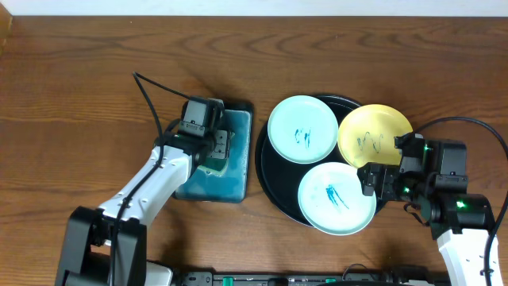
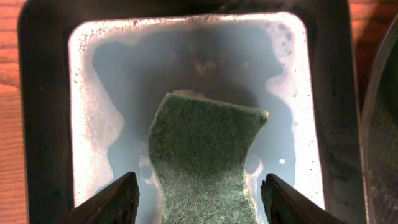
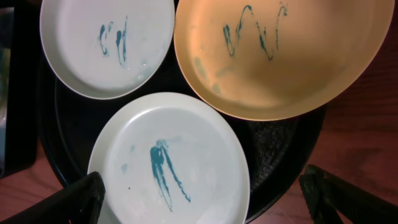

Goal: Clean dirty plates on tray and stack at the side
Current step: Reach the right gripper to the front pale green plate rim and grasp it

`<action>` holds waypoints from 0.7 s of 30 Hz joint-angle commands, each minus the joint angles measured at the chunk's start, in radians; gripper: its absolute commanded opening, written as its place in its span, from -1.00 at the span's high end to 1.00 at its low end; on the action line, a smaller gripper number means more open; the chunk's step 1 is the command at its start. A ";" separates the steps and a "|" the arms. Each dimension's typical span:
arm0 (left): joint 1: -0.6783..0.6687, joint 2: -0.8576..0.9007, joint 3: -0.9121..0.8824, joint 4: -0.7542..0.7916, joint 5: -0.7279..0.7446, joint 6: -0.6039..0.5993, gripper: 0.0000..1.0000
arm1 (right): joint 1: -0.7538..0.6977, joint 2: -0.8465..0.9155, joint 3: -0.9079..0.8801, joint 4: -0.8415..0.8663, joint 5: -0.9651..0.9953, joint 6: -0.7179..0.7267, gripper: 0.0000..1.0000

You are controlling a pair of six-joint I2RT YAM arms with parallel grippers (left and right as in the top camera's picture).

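The black tray holds three plates with teal scribbles: a mint plate at the back left, a yellow plate at the back right lying over the tray rim, and a mint plate at the front. In the right wrist view they are the far mint plate, the yellow plate and the near mint plate on the tray. My right gripper is open above the near plate's right edge. My left gripper is open astride a green sponge.
The sponge lies in a rectangular black-rimmed basin of soapy blue water just left of the tray. Brown wood tabletop surrounds both. The tray's edge shows at the right of the left wrist view.
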 commanded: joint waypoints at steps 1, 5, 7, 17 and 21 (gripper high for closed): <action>-0.002 0.034 0.011 -0.009 0.000 -0.012 -0.25 | 0.009 0.000 0.022 0.000 -0.008 0.008 -0.99; -0.002 0.085 0.011 -0.008 0.060 -0.012 -0.19 | 0.009 0.000 0.022 0.000 -0.008 0.008 -0.99; -0.002 0.115 0.011 -0.008 0.060 -0.012 -0.09 | 0.009 0.000 0.022 0.000 -0.008 0.008 -0.99; -0.002 0.190 0.011 -0.011 0.060 -0.012 0.74 | 0.009 0.000 0.022 0.000 -0.008 0.008 -0.98; -0.002 0.190 0.011 -0.011 0.060 -0.012 0.85 | 0.009 0.000 0.022 0.000 -0.008 0.008 -0.98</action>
